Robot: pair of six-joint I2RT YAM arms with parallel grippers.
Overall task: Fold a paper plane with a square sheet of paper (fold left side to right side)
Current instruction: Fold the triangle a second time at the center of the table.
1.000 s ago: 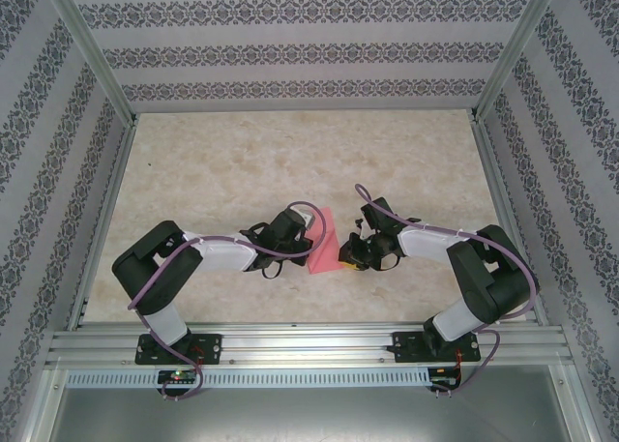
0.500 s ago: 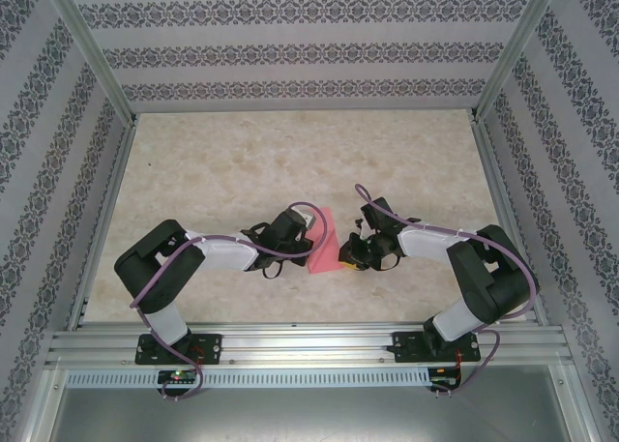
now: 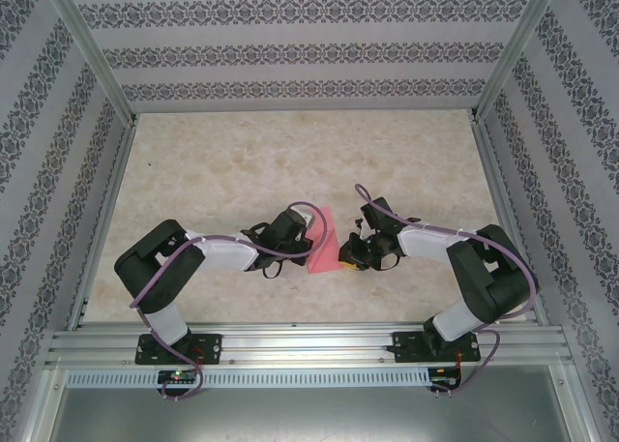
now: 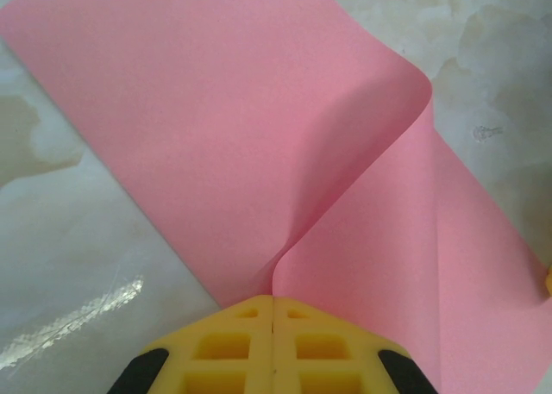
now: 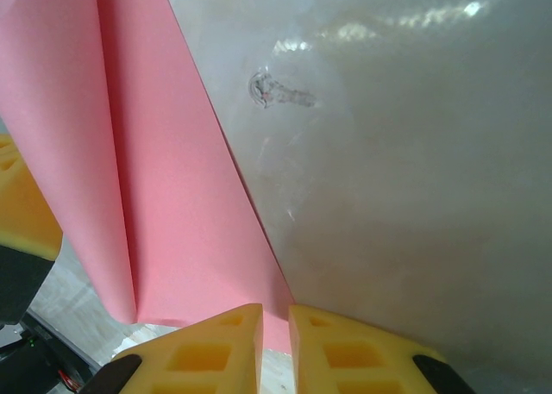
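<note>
We've got the square sheet of paper (image 3: 327, 241) mid-table between the arms. Our left gripper (image 4: 272, 301) is clamped tight on its left edge, bowing it up to carry rightward. Our right gripper (image 5: 275, 312) looks nearly shut, resting on the opposite edge, probably to anchor it.

Left tool (image 4: 272, 301) pinched fully together, right tool (image 5: 275, 309) nearly closed, facing inward.

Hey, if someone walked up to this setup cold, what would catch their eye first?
The salmon-pink square sheet of paper at mid-table, bulging up between the two arms. The left gripper pinches one edge with yellow fingers shut; the right gripper rests on the opposite edge. Patterned walls ring the marbled table.
</note>
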